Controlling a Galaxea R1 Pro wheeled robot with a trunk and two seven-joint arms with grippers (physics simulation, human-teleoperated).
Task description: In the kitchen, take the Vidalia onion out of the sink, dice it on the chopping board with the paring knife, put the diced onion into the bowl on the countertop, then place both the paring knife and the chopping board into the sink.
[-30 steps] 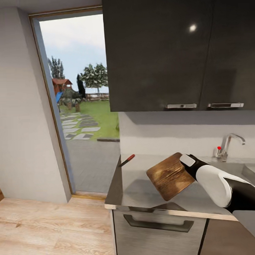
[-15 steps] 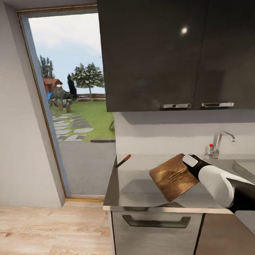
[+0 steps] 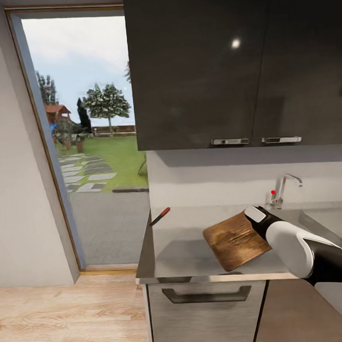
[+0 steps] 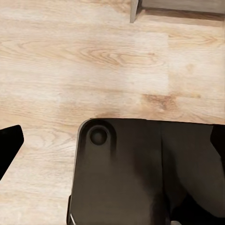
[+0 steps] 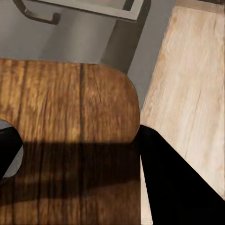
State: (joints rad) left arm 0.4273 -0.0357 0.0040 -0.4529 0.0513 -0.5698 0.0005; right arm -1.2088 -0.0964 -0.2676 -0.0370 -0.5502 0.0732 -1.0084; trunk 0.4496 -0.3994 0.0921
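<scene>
My right gripper [image 3: 255, 221] is shut on the chopping board [image 3: 235, 240], a brown wooden board held tilted just above the grey countertop [image 3: 186, 252]. In the right wrist view the board [image 5: 70, 136] lies between the black fingers [image 5: 173, 183]. The paring knife [image 3: 159, 216], red-handled, lies at the countertop's far left corner, well apart from the board. The sink [image 3: 315, 219] starts to the right of the board, under the chrome tap [image 3: 284, 186] with its red knob. My left gripper [image 4: 115, 138] hangs open over the wooden floor with nothing between its fingers. The Vidalia onion and the bowl are out of view.
Dark wall cabinets [image 3: 226, 65] hang over the countertop. A cabinet front with a bar handle [image 3: 206, 294] sits under it. An open doorway [image 3: 91, 144] onto a garden stands to the left. Below my left gripper are the robot's black base [image 4: 140, 178] and light wooden floor [image 4: 70, 61].
The camera has swung, so the whole picture has slid left. My right gripper still holds the board, which now sits nearer the tap. The knife has stayed at its corner.
</scene>
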